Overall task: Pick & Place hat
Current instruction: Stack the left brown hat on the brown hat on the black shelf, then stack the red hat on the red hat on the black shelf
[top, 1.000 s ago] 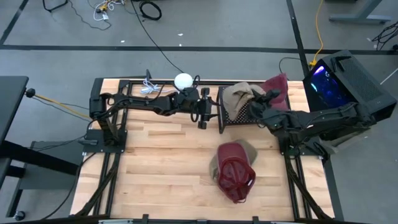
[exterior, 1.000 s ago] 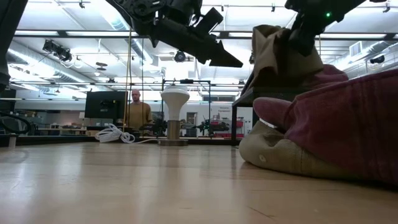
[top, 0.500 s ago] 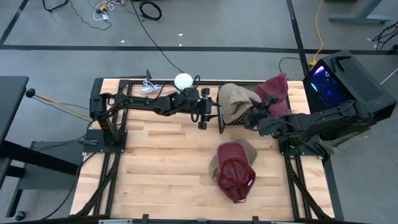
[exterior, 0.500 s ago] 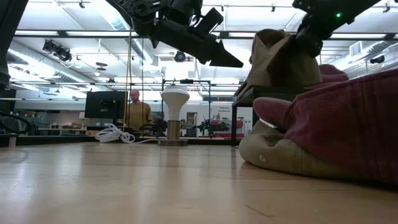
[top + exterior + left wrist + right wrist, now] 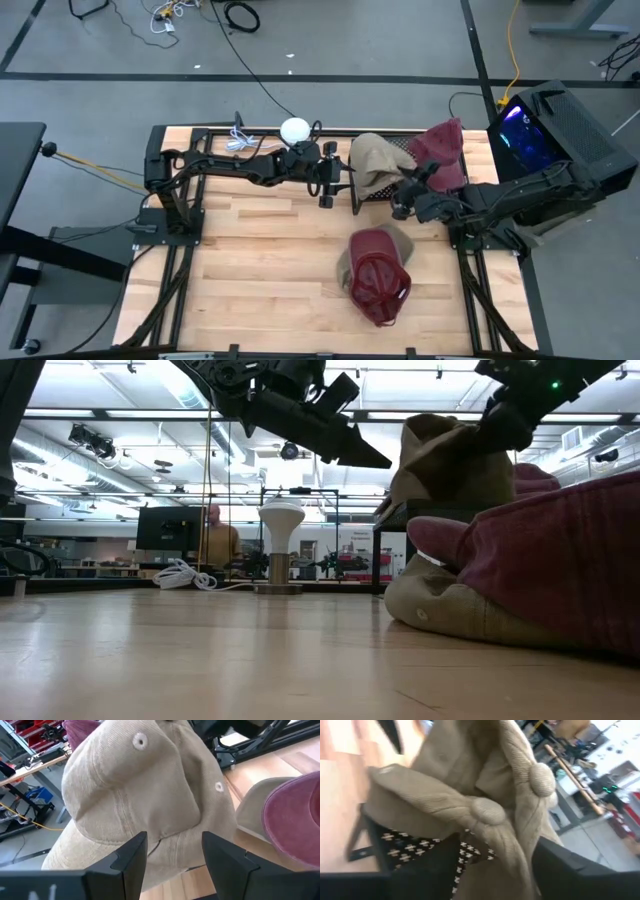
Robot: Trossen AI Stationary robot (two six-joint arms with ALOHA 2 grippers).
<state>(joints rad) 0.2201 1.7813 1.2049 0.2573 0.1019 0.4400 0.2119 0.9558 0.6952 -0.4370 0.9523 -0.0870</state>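
A tan hat [image 5: 373,160] lies draped over a black mesh rack [image 5: 358,196] at the table's far side, with a maroon hat [image 5: 442,150] beside it on the rack. My right gripper [image 5: 403,197] is open at the tan hat's near right edge, and in the right wrist view tan cloth with two buttons [image 5: 487,810] fills the space ahead of my right gripper [image 5: 495,870]. My left gripper [image 5: 328,185] is open just left of the rack, its fingers short of the tan hat [image 5: 135,800]. Another maroon hat [image 5: 378,280] lies on a tan one [image 5: 402,238] on the table. My right gripper has its fingers [image 5: 570,865] wide apart on either side of the tan hat's lower cloth [image 5: 505,845], coming level from the table's right. I cannot tell whether a finger touches the cloth. The hat rests on the rack.
A white lamp-like object [image 5: 294,130] and a coiled white cable [image 5: 240,142] sit at the far edge behind my left arm. Bare wood lies left of the hats on the table. A person [image 5: 218,540] stands in the room beyond.
My right gripper has opened and let go of the tan hat while moving down and toward the table's near and left edges, rolling its wrist. The tan hat has sunk and settled onto the rack, shifted a little to the left.
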